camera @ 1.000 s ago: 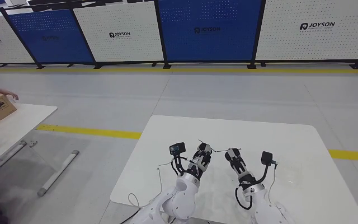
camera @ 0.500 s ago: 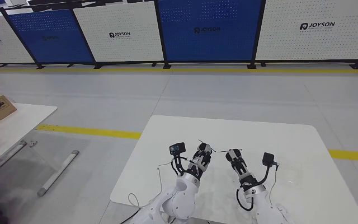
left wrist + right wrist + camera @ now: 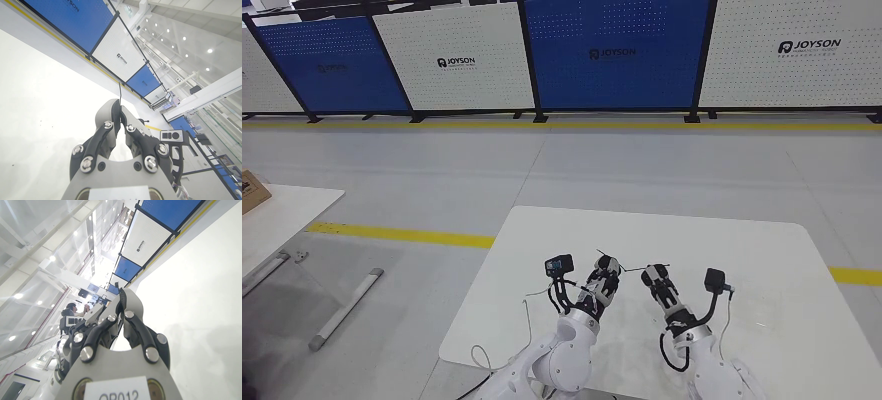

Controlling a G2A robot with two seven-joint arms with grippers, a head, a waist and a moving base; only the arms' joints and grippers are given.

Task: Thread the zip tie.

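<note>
Zip tie (image 3: 119, 91): thin black strip held up off the white counter (image 3: 722, 235), gripped by both the left claw (image 3: 119, 108) and the right claw (image 3: 121, 297).
Tie at left claw: pinched between the pads, with a straight, slender length sticking out past the fingertips.
Tie at right claw: a ribbed black stretch clamped between the pads, with a short stub and a small blocky tip poking out beyond them.
Left claw state: closed fully, pads pressed together with only the strip between them.
Right claw state: closed tight in the same way, holding nothing but the tie.
Claws together: in the top view they sit just beside each other over the counter's near middle, tips angled toward one another, a fine dark line bridging the gap.
Threading: the tail has not entered the blocky tip.
</note>
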